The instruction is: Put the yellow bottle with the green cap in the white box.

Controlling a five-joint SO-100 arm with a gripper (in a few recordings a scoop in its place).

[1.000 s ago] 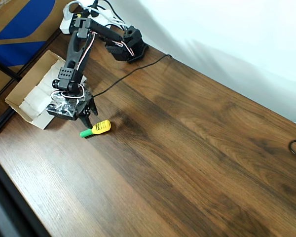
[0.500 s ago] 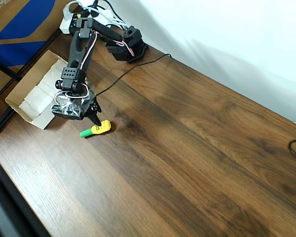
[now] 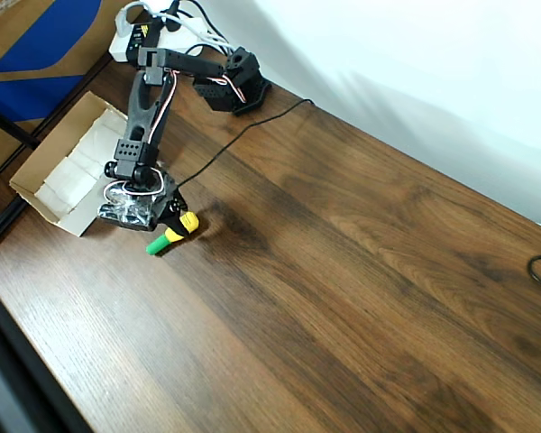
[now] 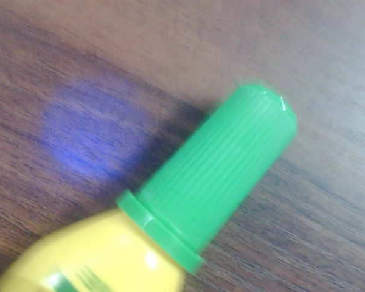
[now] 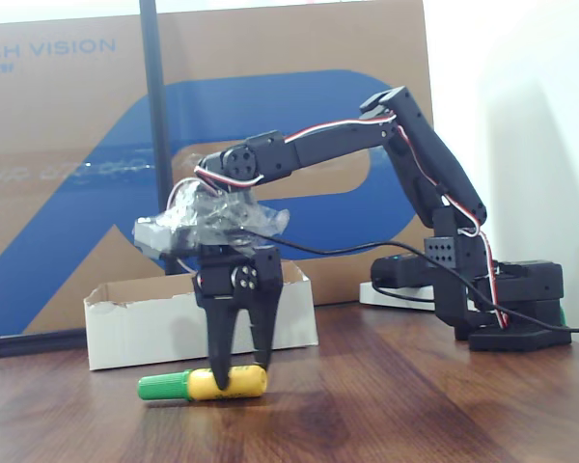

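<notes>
Bottle (image 5: 205, 384) lies on its side on the table (image 3: 343, 271), right under my gripper (image 5: 238, 371) — yellow body between my fingers, green cap (image 4: 216, 170) sticking out past them. My fingers point down at a slant, one on each side of the body, tips down at the wood. They stand narrow about it, but I cannot tell whether they press it yet. Through my wrist camera the cap is close and large, ribbed, with the yellow shoulder below it and a bit of dark label print at the edge. The box (image 3: 59, 167) sits behind my gripper, near but apart, open top up, white paper inside. A big brown-and-blue carton (image 5: 77, 174) stands behind that.
</notes>
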